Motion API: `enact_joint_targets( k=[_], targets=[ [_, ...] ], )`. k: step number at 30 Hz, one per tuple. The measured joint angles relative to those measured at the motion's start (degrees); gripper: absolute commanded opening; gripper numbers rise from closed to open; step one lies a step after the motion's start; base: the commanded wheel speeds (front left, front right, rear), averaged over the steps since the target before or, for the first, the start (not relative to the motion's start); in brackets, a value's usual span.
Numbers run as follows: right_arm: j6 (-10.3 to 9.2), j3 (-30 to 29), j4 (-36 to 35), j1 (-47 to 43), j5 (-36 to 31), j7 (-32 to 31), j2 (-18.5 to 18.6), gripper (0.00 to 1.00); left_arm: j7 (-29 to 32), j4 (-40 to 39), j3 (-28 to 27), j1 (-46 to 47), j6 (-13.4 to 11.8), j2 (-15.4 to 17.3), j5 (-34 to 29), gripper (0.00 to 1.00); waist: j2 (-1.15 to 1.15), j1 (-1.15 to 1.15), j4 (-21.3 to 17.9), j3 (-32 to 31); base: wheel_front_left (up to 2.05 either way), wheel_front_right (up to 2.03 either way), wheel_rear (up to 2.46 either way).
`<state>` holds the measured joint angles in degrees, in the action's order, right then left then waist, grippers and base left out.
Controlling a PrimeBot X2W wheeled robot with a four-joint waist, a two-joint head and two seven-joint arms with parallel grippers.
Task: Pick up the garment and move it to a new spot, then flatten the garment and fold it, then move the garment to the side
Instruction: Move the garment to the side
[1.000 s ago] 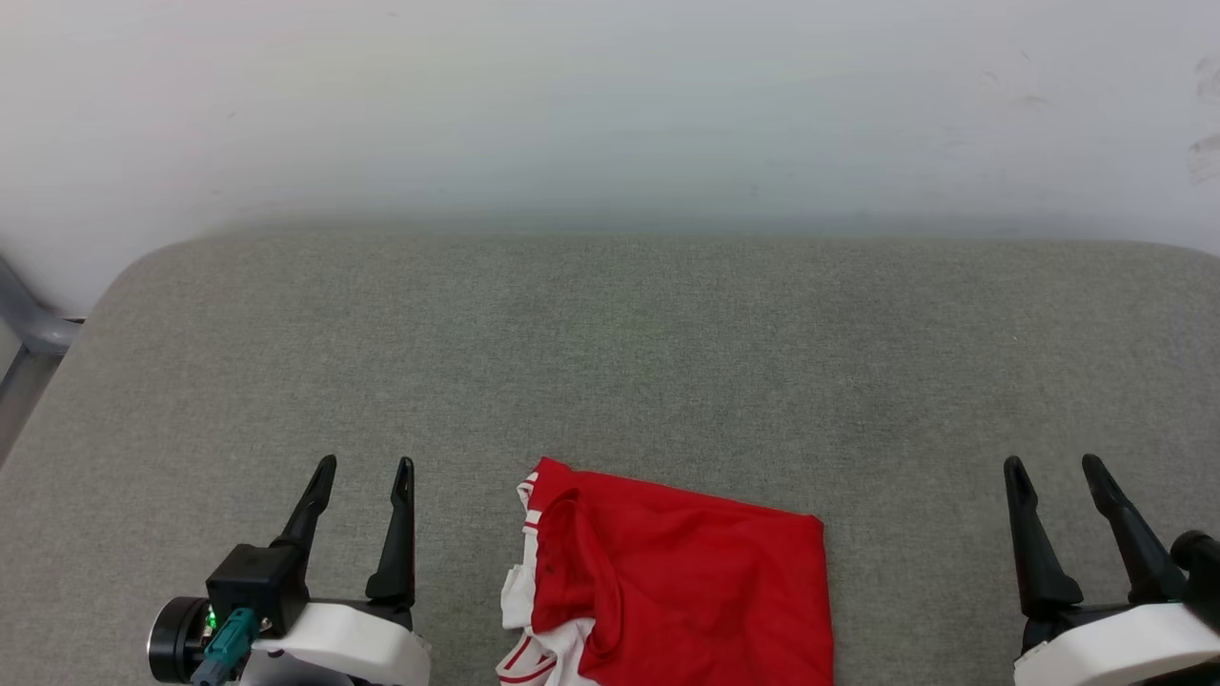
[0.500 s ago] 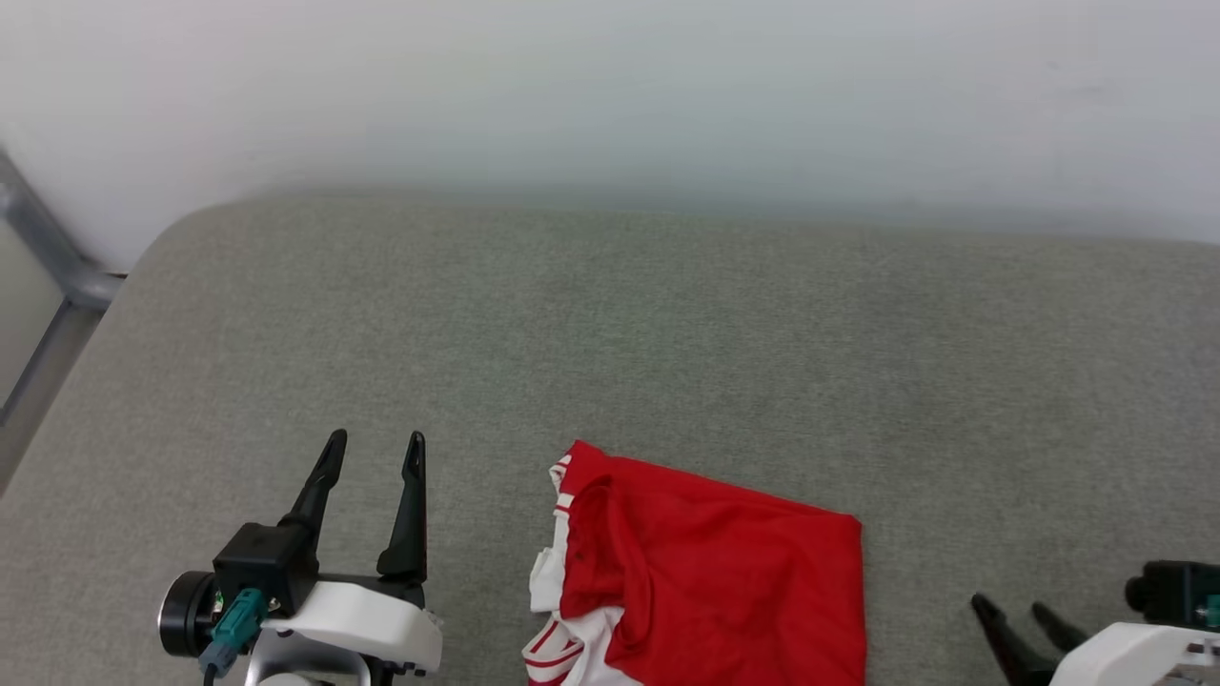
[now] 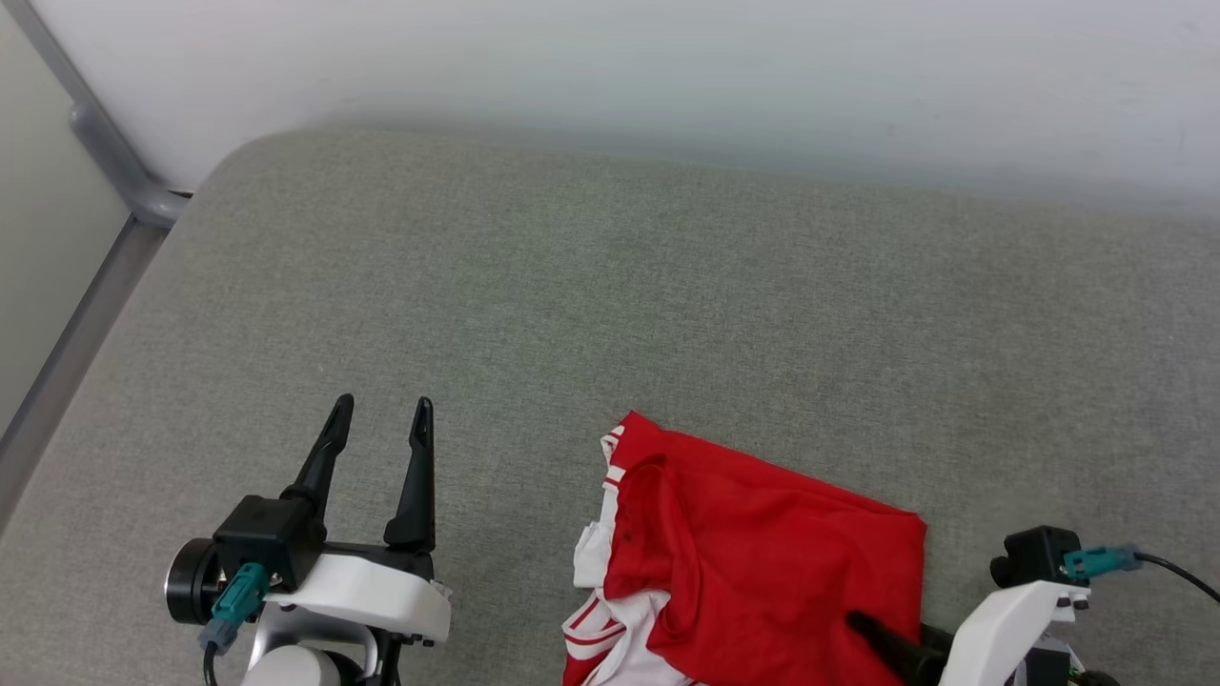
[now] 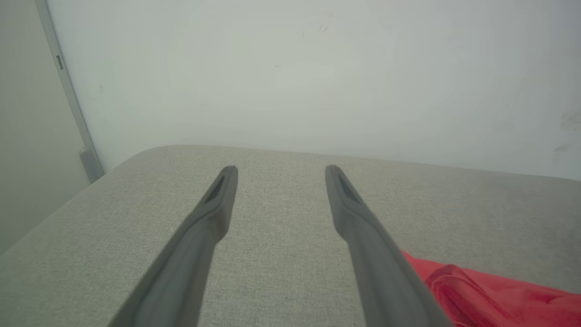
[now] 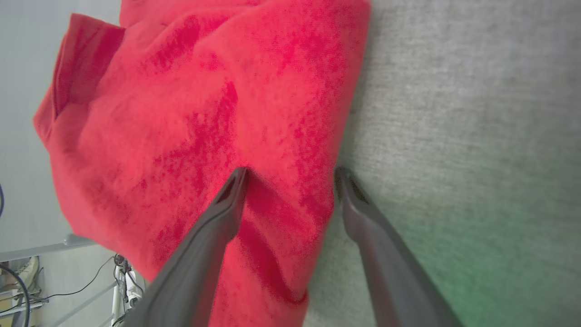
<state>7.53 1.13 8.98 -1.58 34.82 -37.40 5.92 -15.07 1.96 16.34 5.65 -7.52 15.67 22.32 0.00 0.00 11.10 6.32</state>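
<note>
Grey upholstered surface [image 3: 610,314] backed by a white wall [image 3: 667,67]. The garment [image 3: 762,562] lies folded on it, red side up. Right gripper [image 5: 290,175], jaws wide and empty, straddles the garment's right edge: one finger over cloth, one beside it. Left gripper [image 3: 382,405], likewise open and empty, stands well to the garment's left.

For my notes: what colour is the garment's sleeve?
The sleeve is white with red-striped trim; best in head view.
</note>
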Motion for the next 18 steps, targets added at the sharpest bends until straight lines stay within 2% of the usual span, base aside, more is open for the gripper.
enact_joint_targets(
  k=[3, 4, 5, 6, 11, 18],
  targets=[
    [0.01, 0.89, 3.45, 1.93, 1.14, -0.47, -0.18, 1.0, 0.0, 0.26, -0.25, 0.26, 0.55, -0.23, -0.25, 1.0, 0.0, 0.0, 0.56, 0.46, 0.0, 0.0, 0.0],
    [0.01, 1.22, 4.42, 2.54, 1.65, -0.57, -0.23, 0.69, 0.0, 0.31, -0.31, 0.31, 0.71, -0.31, -0.47, 1.0, 0.0, 0.0, 0.71, 0.55, 0.0, 0.0, 0.0],
    [0.01, 1.56, 5.11, 3.0, 1.97, -0.79, -0.24, 0.18, 0.0, 0.33, -0.37, 0.38, 0.8, -0.44, -0.52, 1.0, 0.0, 0.0, 0.84, 0.63, 0.0, 0.0, 0.0],
    [0.01, 1.83, 5.7, 3.37, 2.25, -0.78, -0.25, 0.0, 0.0, 0.38, -0.43, 0.45, 0.91, -0.59, -0.65, 1.0, 0.0, 0.0, 0.95, 0.68, 0.0, 0.0, 0.0],
    [0.01, 3.66, 7.33, 4.56, 3.96, 0.16, -0.22, 0.0, 0.0, 0.59, -0.97, 0.48, 1.24, -1.2, -1.21, 1.0, 0.0, 0.0, 1.04, 0.49, 0.0, 0.0, 0.0],
    [-0.01, 6.24, 4.28, 4.74, 1.97, 2.24, 2.76, 0.0, 0.0, 0.76, -1.65, -0.48, 1.46, -1.33, -2.0, 1.0, 0.0, 0.0, -0.18, -1.24, 0.0, 0.0, 0.0]
  ],
)
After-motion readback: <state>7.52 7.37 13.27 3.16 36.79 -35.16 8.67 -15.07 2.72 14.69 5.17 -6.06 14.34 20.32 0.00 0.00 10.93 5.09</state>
